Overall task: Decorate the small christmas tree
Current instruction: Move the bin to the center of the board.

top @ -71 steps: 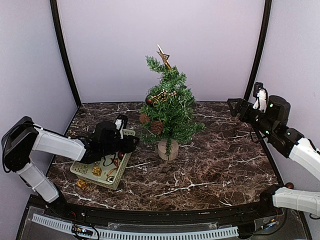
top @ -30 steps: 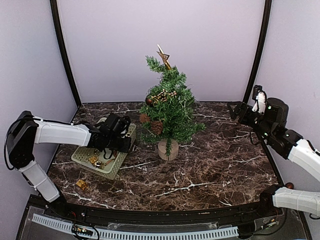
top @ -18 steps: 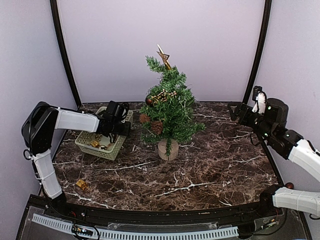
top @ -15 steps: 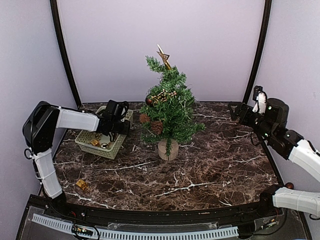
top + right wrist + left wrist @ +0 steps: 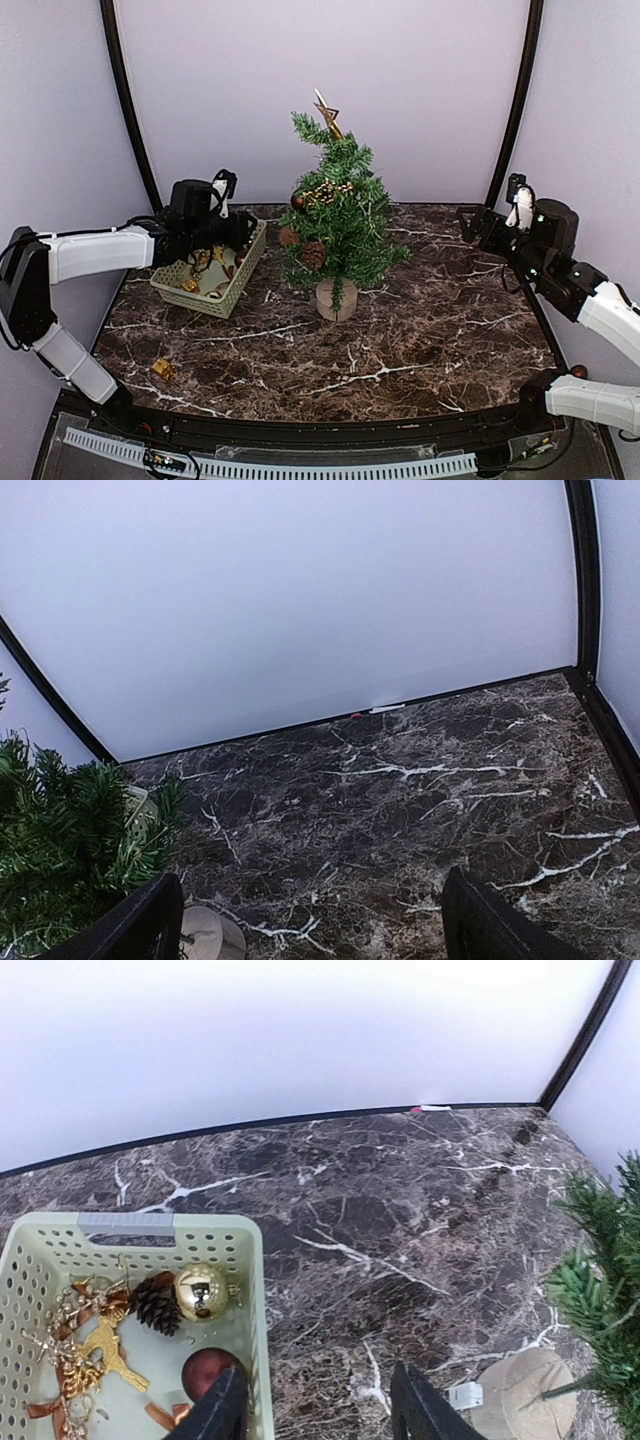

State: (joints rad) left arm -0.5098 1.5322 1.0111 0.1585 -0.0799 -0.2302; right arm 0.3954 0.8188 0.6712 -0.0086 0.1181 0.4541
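Left jaws apart, empty; right jaws wide, empty. Centre left jaws over shiny gold ball (image 5: 201, 1292) ahead-left, then close.

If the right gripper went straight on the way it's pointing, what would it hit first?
Probably the table. The right gripper points down at the marble, and nothing shows in its way. The tree sits off to one side of that line, though depth is hard to judge.
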